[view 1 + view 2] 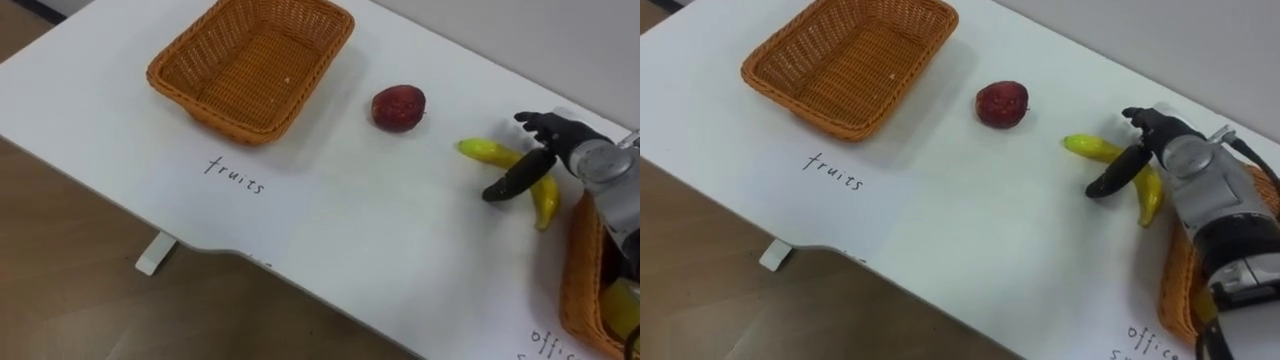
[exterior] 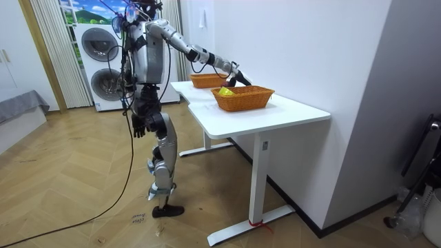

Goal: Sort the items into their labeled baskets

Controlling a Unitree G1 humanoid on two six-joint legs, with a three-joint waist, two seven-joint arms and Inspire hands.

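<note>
Just right of the red fruit point(image 1: 398, 107), the right hand point(image 1: 562, 140) is straddling the banana point(image 1: 485, 152), fingers spreading wide open, thumb lying across it, gripping nothing.

Right hand point(image 1: 562, 133): black fingers, silver-grey wrist. Under it, a yellow banana point(image 1: 484, 151); to its left, a dark red apple point(image 1: 398, 107) and an orange-brown woven wicker basket point(image 1: 250, 65), on a white table point(image 1: 330, 220).

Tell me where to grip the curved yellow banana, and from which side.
Grip the middle, at the bend, coming from above. The curved yellow banana lies flat on the white table and its ends taper thin. The right hand hangs open over that bend.
</note>
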